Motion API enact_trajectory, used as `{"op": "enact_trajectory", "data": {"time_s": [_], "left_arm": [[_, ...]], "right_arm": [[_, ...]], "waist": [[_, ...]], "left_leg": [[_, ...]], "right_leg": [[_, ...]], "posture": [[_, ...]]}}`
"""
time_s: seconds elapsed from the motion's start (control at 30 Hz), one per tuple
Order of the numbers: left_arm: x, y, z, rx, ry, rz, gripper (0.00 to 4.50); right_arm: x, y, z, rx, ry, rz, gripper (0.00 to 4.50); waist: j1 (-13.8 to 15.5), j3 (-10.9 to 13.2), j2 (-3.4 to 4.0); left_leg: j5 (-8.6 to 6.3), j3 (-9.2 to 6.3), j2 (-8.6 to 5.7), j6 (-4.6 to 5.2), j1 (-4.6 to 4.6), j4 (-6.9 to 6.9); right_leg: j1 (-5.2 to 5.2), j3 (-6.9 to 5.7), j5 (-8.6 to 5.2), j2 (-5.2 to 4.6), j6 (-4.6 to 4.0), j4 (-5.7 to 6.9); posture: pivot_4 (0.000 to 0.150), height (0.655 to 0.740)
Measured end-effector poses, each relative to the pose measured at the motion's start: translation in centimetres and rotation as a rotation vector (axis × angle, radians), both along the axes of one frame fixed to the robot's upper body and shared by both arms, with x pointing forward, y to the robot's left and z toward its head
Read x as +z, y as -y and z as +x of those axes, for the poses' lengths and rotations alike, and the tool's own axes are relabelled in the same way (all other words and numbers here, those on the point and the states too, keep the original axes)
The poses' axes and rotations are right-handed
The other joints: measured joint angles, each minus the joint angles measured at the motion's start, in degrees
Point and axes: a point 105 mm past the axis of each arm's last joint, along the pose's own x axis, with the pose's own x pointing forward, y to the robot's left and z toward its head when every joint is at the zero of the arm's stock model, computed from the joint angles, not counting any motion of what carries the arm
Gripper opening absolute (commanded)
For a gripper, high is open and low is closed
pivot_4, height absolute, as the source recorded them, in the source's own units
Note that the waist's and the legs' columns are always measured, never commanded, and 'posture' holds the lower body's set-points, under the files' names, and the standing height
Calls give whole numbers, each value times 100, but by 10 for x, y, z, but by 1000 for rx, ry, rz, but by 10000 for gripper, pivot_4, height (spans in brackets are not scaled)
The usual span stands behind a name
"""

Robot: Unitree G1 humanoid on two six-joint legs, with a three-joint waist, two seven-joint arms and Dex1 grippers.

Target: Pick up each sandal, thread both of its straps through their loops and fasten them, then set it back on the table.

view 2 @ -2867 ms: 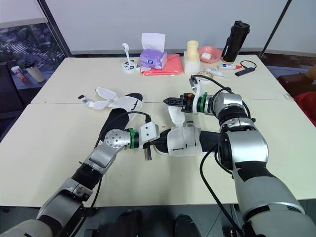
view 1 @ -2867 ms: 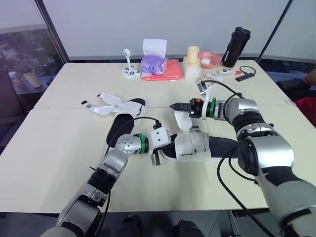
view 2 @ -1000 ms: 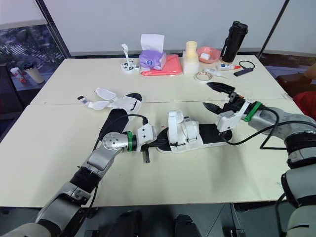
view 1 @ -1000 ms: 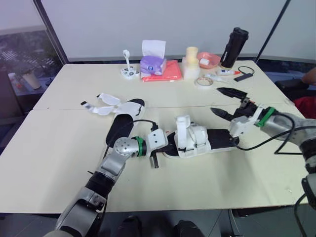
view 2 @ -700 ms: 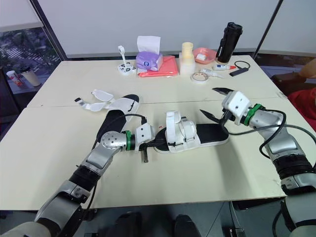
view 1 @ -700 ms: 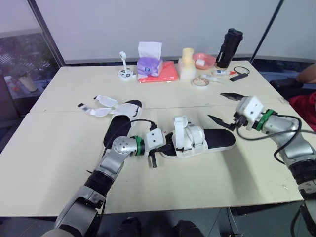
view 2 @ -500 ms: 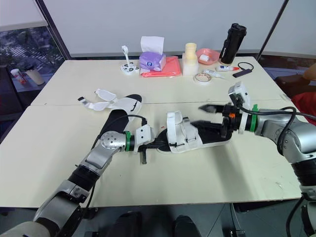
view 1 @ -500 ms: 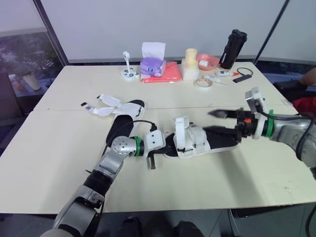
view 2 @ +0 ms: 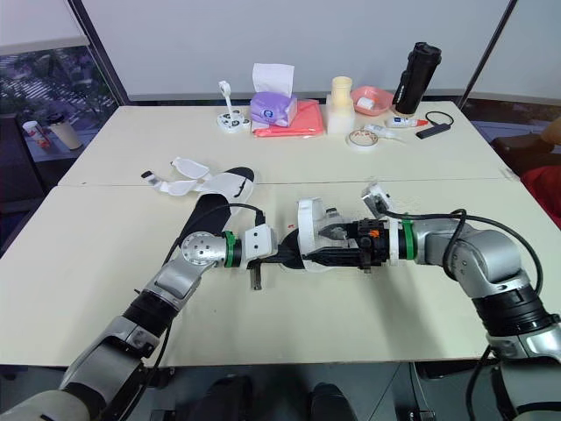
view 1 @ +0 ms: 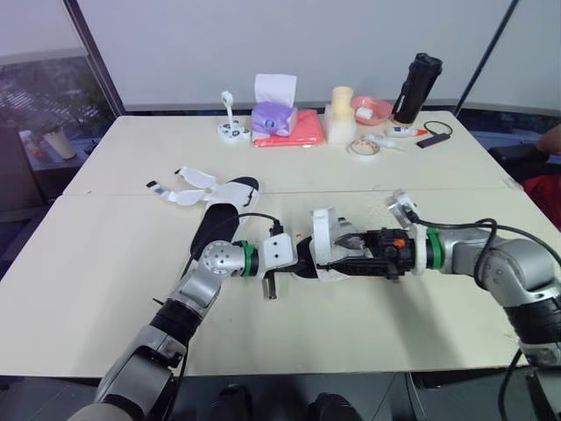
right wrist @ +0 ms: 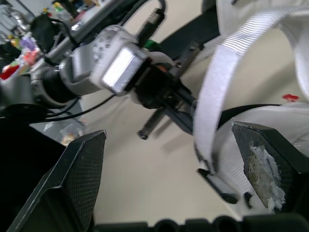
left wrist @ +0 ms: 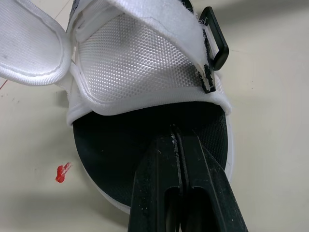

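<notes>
A black-soled sandal (view 1: 326, 261) with white straps lies mid-table. My left gripper (left wrist: 177, 131) is shut on the toe edge of its sole (left wrist: 120, 154); it also shows in the head view as left gripper (view 1: 296, 260). The white mesh upper (left wrist: 140, 63) carries a black loop (left wrist: 217, 39). My right gripper (view 1: 351, 250) reaches in from the heel side, open, with a loose white strap (right wrist: 227, 72) standing between its wide fingers (right wrist: 82, 169). A second sandal (view 1: 219, 200) lies to the left with its straps (view 1: 187, 188) undone and spread out.
Along the far edge stand a tissue box (view 1: 273, 110) on a red cloth (view 1: 298, 127), a cream container (view 1: 340, 114), a tape roll (view 1: 359, 147) and a black bottle (view 1: 416, 88). A red mark (left wrist: 63, 172) is on the tabletop. A person's arm (view 1: 550, 140) shows at the right edge.
My right gripper has swung in from the right and slid along the sole to the sandal's straps, and has opened wide. The left gripper keeps its hold on the toe.
</notes>
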Motion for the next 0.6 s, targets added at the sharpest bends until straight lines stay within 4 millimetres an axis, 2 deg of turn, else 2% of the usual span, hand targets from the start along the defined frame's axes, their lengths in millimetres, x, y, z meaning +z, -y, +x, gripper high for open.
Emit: {"op": "enact_trajectory", "data": {"time_s": [0.07, 0.17, 0.33, 0.4, 0.6], "left_arm": [[0, 0, 0, 7, -6, -5, 0], [0, 0, 1, 15, -6, -10, 0], [-1, 0, 1, 22, -8, -19, 0], [-1, 0, 1, 24, -7, -19, 0], [-1, -1, 2, 32, -6, -23, 0]], "right_arm": [[-3, -2, 1, -1, -8, 5, 44763], [-6, -10, 1, 11, -28, 28, 37350], [-12, -11, 2, 1, -43, 17, 12648], [-14, -10, 4, -10, -40, 2, 840], [-13, -16, 6, -6, -46, 13, 279]], "waist": [[-1, 0, 0], [-5, 0, 0], [-2, 0, 0], [-2, 0, 0], [-7, 0, 0]], "left_leg": [[0, -1, 0, 0, 0, 0], [0, -1, 1, 0, 0, 0], [0, -1, 0, 0, 0, 0], [0, -1, 0, 0, 0, -1], [0, -1, 0, 0, 0, -1]], "right_leg": [[1, 0, 0, 1, 0, 0], [0, 0, 0, 2, 0, 1], [0, 0, 0, 2, 0, 0], [-1, 0, 0, 2, 0, 0], [-1, 0, 0, 3, 0, 0]], "posture": [[1500, 7400], [1500, 7400], [1500, 7400], [1500, 7400], [1500, 7400]]}}
